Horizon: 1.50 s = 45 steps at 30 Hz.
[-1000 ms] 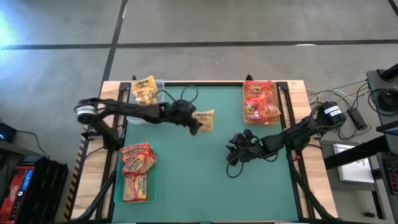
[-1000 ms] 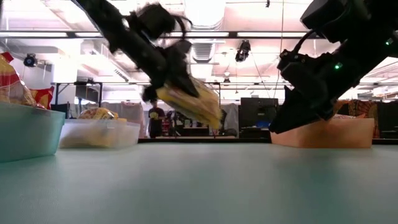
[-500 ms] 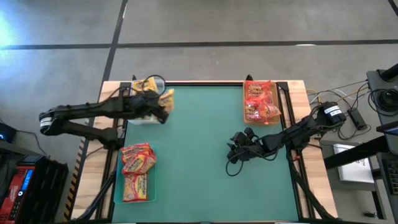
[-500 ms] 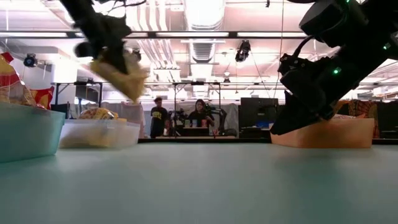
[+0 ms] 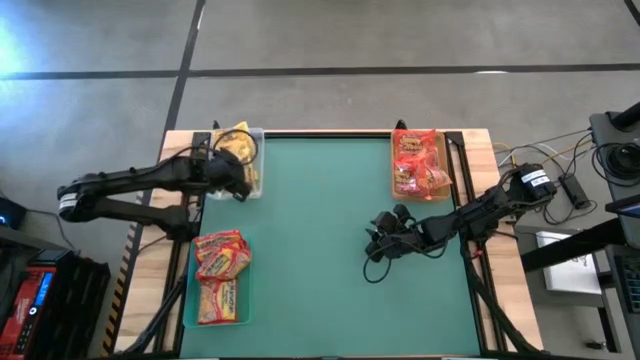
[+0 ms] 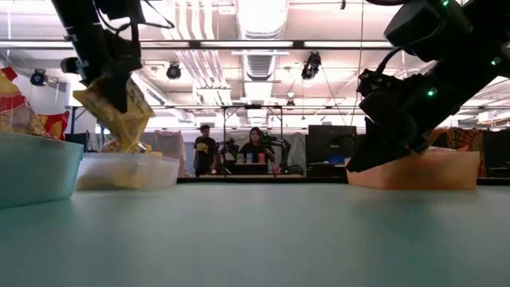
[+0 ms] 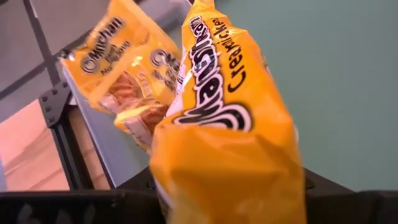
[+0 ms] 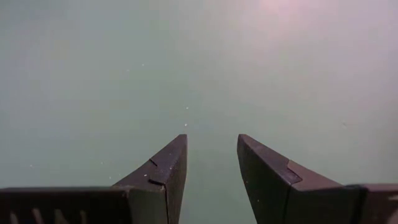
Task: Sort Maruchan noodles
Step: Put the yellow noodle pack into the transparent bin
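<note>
Up at the far left corner of the table, the left gripper is clamped on a yellow noodle packet and holds it above the clear tray; from table height the packet hangs tilted under the dark fingers, clear of the tray's rim. Past the held packet, the left wrist view shows more yellow packets lying in that tray. Nearer along the left edge, a green tray carries red-orange packets with yellow, stacked lengthwise. Across the green table mat, the right gripper rests low over the bare surface toward the right side, its two fingers parted with a gap between them and nothing held. Just beyond it, at the far right corner, a tan tray holds red packets. In the room behind the table, two people stand by a workbench, well apart from the arms.
</note>
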Motion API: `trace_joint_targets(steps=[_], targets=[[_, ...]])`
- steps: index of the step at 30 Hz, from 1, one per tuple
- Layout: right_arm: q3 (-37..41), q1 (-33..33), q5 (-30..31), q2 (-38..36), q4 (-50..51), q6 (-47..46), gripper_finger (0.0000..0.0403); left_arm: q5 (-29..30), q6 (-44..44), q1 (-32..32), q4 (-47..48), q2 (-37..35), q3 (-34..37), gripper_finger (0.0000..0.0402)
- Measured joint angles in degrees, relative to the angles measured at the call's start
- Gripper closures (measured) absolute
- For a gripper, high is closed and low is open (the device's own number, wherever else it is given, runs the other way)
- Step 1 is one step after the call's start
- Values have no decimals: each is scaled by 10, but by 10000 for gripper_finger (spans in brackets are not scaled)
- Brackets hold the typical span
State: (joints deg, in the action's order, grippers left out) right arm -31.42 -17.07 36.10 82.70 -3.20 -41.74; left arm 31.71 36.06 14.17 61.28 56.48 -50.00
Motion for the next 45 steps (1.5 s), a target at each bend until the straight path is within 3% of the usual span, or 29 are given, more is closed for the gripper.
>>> trace_joint_targets(steps=[6, 12, 18, 25, 29, 36, 45], targets=[[2, 0, 0, 0, 0, 3, 271, -11, -38, 3, -21, 20, 32, 263], [2, 0, 0, 0, 0, 5, 271, -12, -96, 3, -107, 25, 62, 263], [2, 0, 0, 0, 0, 4, 271, -3, -103, 3, -112, 25, 63, 260], [2, 0, 0, 0, 0, 3, 271, 52, -93, 4, -100, 25, 63, 223], [2, 0, 0, 0, 0, 3, 271, 39, -90, 3, -96, 25, 63, 196], [2, 2, 0, 0, 0, 4, 271, 127, -57, 11, -42, 25, 63, 167], [2, 2, 0, 0, 0, 10, 271, 198, -52, 37, -42, 25, 63, 169]])
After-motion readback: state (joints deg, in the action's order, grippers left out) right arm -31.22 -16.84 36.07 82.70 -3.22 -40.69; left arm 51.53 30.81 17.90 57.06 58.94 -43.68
